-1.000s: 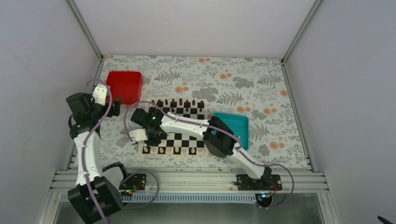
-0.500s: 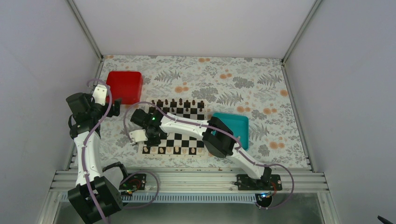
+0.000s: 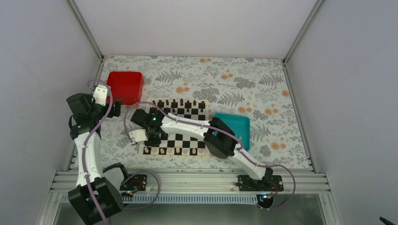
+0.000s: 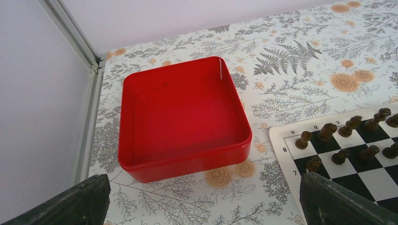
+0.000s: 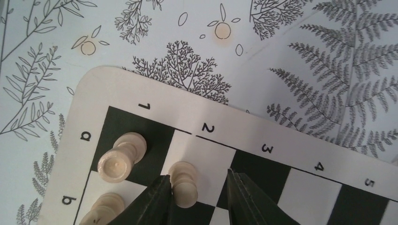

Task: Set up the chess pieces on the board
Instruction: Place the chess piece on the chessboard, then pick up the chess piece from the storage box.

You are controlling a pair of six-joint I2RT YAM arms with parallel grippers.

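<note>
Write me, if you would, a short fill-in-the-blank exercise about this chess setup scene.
1. The red tray holds ____ chess pieces.
2. The right gripper straddles a light pawn standing in column a, row ____.
3. The left gripper is wide ____, gripping nothing.
Missing words: no; 2; open.

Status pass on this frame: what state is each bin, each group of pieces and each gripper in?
left gripper: open, holding nothing.
right gripper: open, straddling the light pawn.
light pawn: upright on a2, not clamped.
light pieces: standing along the near rank.
dark pieces: standing on ranks 7 and 8.
red bin: upright, empty.
teal bin: upright, inside partly hidden.
</note>
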